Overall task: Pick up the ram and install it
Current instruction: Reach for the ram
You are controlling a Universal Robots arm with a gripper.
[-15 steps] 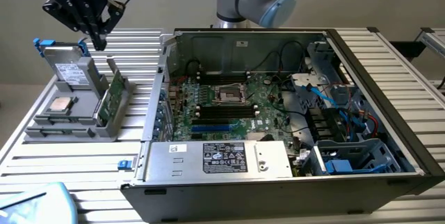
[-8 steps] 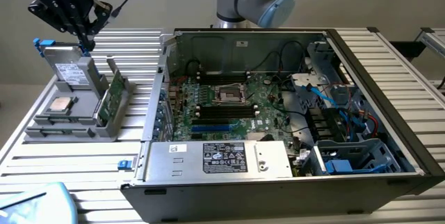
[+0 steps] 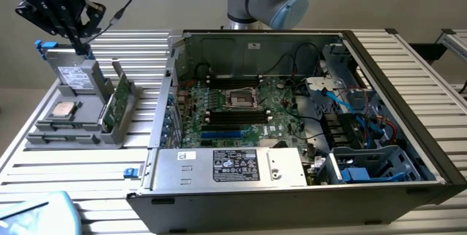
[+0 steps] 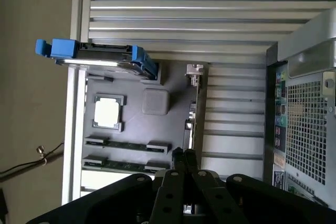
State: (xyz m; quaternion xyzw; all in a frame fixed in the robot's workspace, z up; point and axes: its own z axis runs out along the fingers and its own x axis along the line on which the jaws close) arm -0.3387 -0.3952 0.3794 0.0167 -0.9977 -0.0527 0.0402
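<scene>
Grey moulded tray (image 3: 44, 136) is sitting on the slatted aluminium table (image 3: 73, 180), at the exterior view's left of the open computer case (image 3: 292, 213). That view is showing the motherboard (image 3: 241, 115) inside the case, while the wrist view is showing the case's perforated rear panel (image 4: 304, 124) instead. The wrist view is also looking down on the tray, where one ram stick (image 4: 127, 145) and a second ram stick (image 4: 122, 164) are standing on edge in their slots, thin green edges facing up. Their long axes are running parallel to each other and to the blue-railed hard drive (image 4: 100, 59), each with one end pointing at the upright expansion card (image 4: 193, 108). The gripper (image 4: 184, 153) is hanging above the tray, fingers pressed together and gripping nothing; in the exterior view it is hovering over the hard drive.
</scene>
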